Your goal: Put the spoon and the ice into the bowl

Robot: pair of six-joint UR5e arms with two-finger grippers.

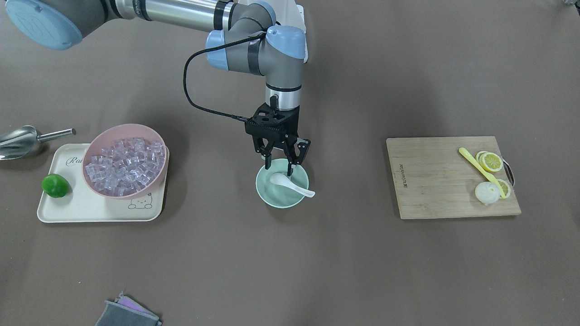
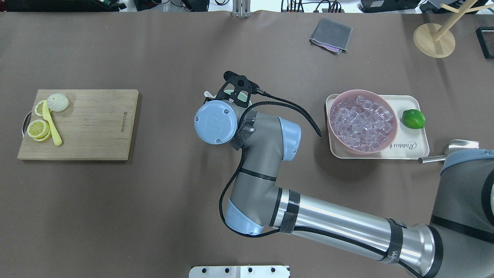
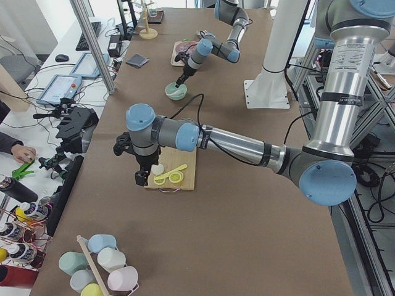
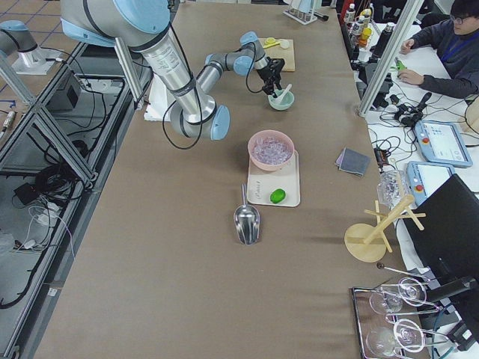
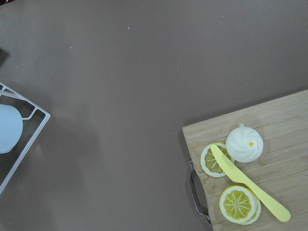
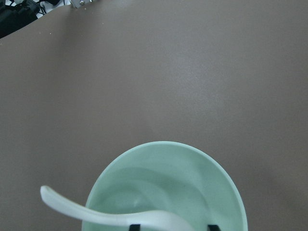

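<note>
The mint-green bowl [image 1: 281, 198] stands at the table's middle. The white spoon [image 1: 290, 184] lies in it, scoop inside and handle out over the rim. My right gripper [image 1: 280, 166] hangs open just above the bowl, its fingertips [image 6: 134, 226] on either side of the spoon's scoop end [image 6: 159, 220]. The bowl [image 6: 192, 178] fills the lower part of the right wrist view. The ice [image 1: 124, 165] is a heap of clear cubes in the pink bowl [image 1: 136, 131]. My left gripper [image 3: 142, 177] hovers by the cutting board; I cannot tell whether it is open or shut.
The pink bowl sits on a cream tray [image 1: 90, 208] with a green lime [image 1: 55, 185]. A steel scoop [image 1: 20, 141] lies beside the tray. The cutting board [image 1: 435, 181] holds lemon slices, a white bun and a yellow utensil [image 1: 480, 170]. A grey cloth [image 1: 127, 313] lies at the table's edge.
</note>
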